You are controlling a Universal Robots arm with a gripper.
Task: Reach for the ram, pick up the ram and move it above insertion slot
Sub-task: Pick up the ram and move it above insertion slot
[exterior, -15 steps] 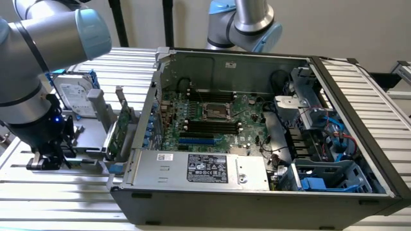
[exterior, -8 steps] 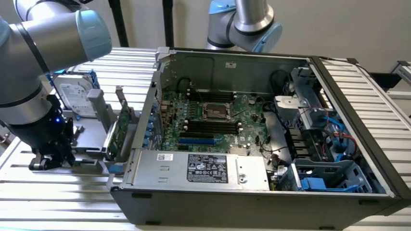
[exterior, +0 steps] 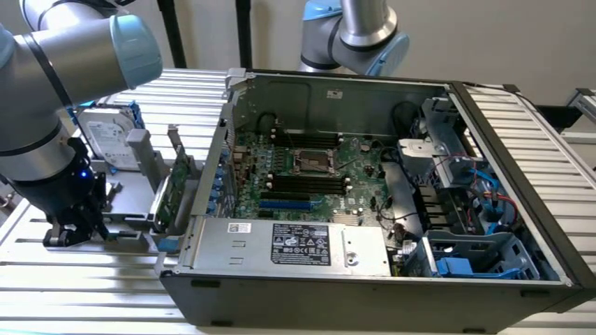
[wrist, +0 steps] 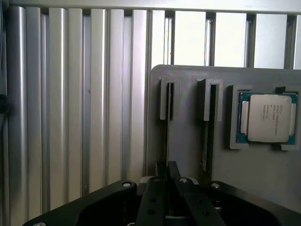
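Fingers of the gripper pinch narrowly on the ram, which stands on edge in a slot of the gray holder, near a processor chip lying in its recess. The holder sits on the slatted table, to the exterior view's left of the open computer case.

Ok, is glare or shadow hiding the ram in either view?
Wrist view: the far slats wash out white, but the ram reads as a dark edge-on line in its holder slot, the hand a black shape closed on it. Exterior view: even light; the hand is dark under the arm.
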